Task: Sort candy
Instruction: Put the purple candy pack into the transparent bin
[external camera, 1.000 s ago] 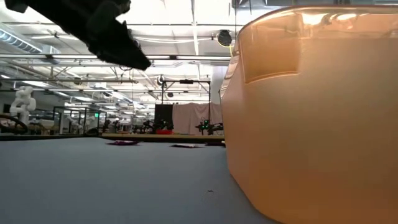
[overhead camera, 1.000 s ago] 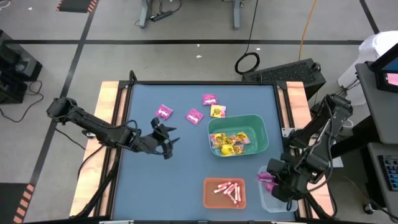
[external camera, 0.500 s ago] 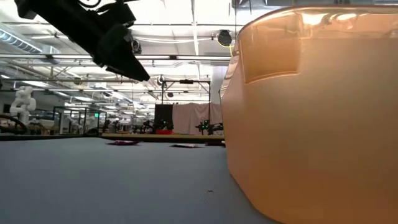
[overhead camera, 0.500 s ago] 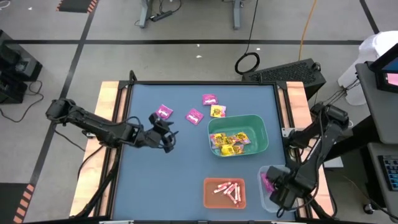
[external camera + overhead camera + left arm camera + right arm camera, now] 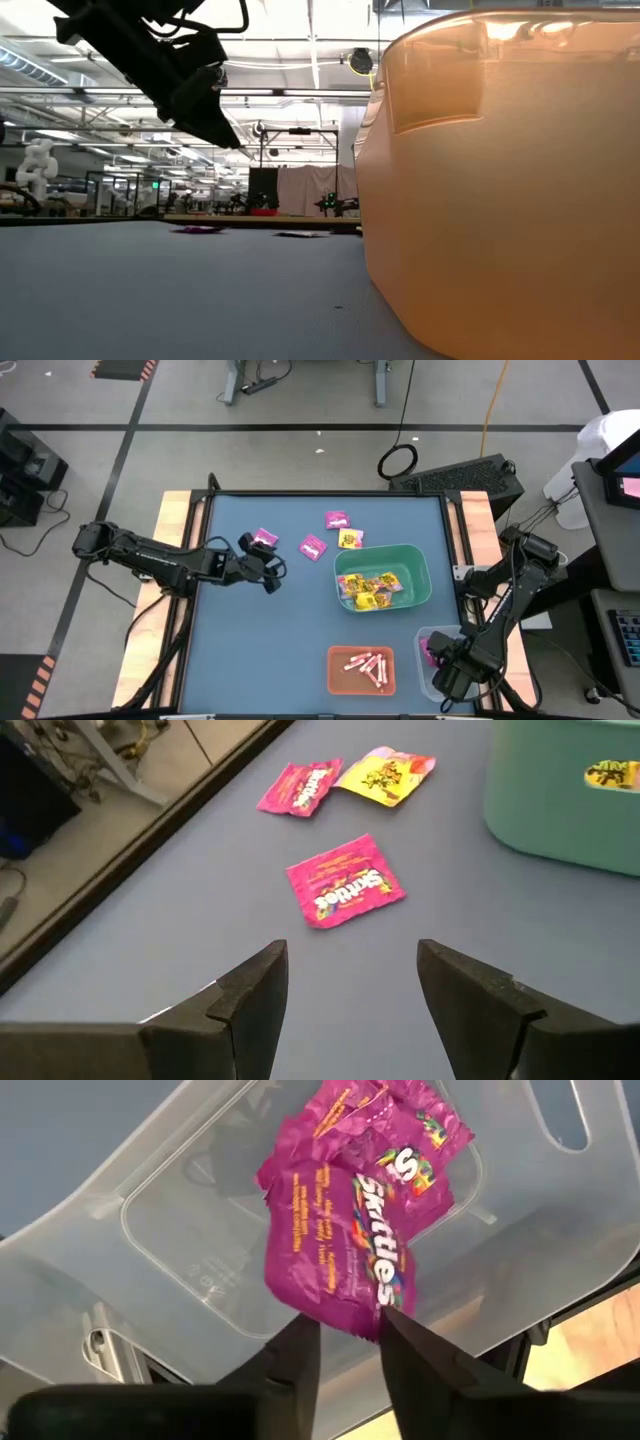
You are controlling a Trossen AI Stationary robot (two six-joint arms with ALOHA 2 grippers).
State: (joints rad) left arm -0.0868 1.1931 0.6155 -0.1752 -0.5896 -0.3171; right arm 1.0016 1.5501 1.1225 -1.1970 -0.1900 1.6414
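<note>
While a purple packet is hanging just past the right gripper, its lower edge is sitting in the narrow gap between the two dark fingers, which are standing slightly parted; whether they are still pinching the wrapper cannot be told. Another purple packet is lying below it in the clear bin, a thin, glossy, see-through plastic tub with rounded corners and a moulded handle slot. Seen from above, that gripper is hovering over the clear bin at the table's near right corner, its arm folding back toward the right edge.

Out on the blue table top, three magenta packets are lying flat: one just beside the left gripper, one farther right, and one near the far side, next to a loose yellow packet. All are crinkled, shiny foil squares. More yellow packets are piling in the green bin, a smooth rounded tub, and pink-white sticks are lying in the orange bin.

Through the left wrist camera, the left gripper's fingers are standing wide apart with nothing between them, pointing at a magenta packet on the table ahead. Its arm is stretching low from the left edge.
</note>
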